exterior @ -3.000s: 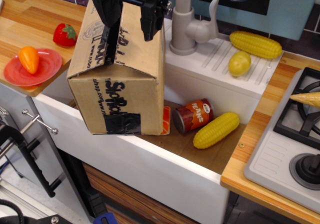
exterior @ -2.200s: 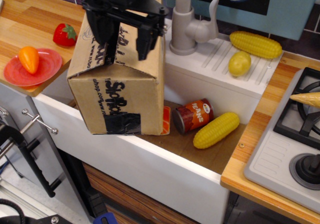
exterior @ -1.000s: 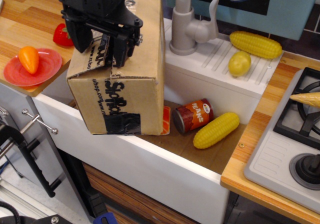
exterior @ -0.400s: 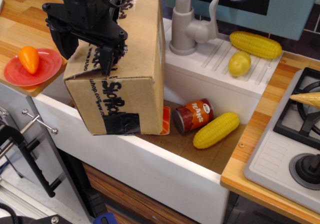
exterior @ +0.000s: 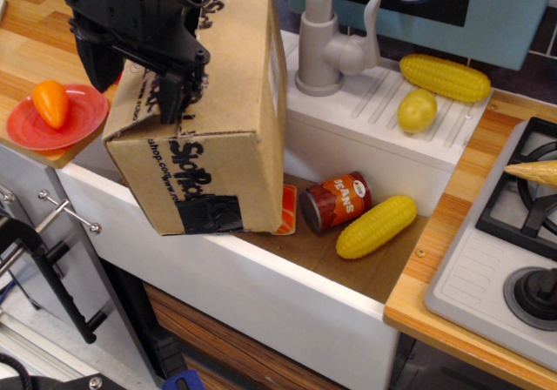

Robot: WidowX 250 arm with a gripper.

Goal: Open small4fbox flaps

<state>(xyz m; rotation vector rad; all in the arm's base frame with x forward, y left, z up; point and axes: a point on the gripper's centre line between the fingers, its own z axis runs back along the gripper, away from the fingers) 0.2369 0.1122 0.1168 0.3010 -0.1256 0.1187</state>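
"BEANS" — on the can

A matte black robot gripper at a toy kitchen sink
Its blocky housing carries two thick, angular black fingers, with dark cables looped along the top and small screws dotting the body

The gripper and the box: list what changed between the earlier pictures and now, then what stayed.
The gripper travelled left across the small4fbox, from its top right to its upper left edge. The box's top leaned left with it, so the box now sits tilted in the sink. Whether the fingers hold a flap cannot be told. The bean can, both corn cobs and the orange pepper stayed put.
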